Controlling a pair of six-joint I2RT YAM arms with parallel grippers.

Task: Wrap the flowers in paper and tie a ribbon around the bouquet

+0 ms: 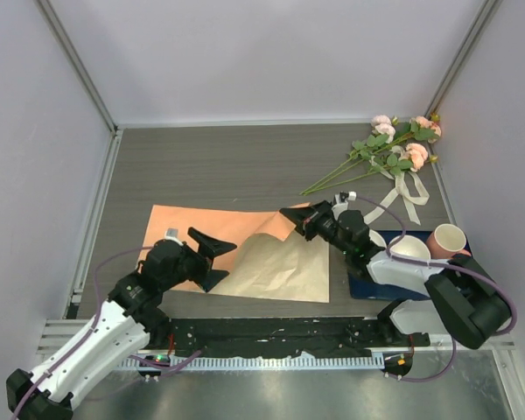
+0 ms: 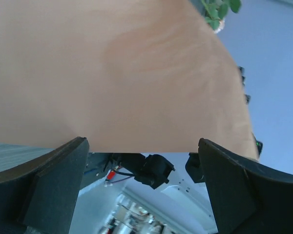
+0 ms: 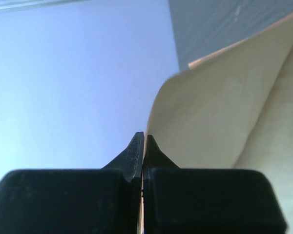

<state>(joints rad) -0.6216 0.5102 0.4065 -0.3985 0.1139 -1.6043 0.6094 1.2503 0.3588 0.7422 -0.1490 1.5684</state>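
Note:
The paper (image 1: pixel 201 223) lies salmon side up on the table, with its right part folded over so the beige face (image 1: pixel 284 267) shows. My right gripper (image 1: pixel 293 217) is shut on the paper's lifted edge. In the right wrist view the fingertips (image 3: pixel 144 139) pinch a thin sheet, and the beige face (image 3: pixel 210 112) curves away to the right. My left gripper (image 1: pixel 212 258) stands open at the paper's near left part with nothing between its fingers (image 2: pixel 53 185); salmon paper (image 2: pixel 112 73) fills that view. The flowers (image 1: pixel 394 144) lie at the far right, the cream ribbon (image 1: pixel 407 188) beside their stems.
A white bowl (image 1: pixel 409 248) and a pink cup (image 1: pixel 446 238) stand on a dark blue mat (image 1: pixel 367 287) at the near right, under my right arm. Enclosure walls close in on the left, back and right.

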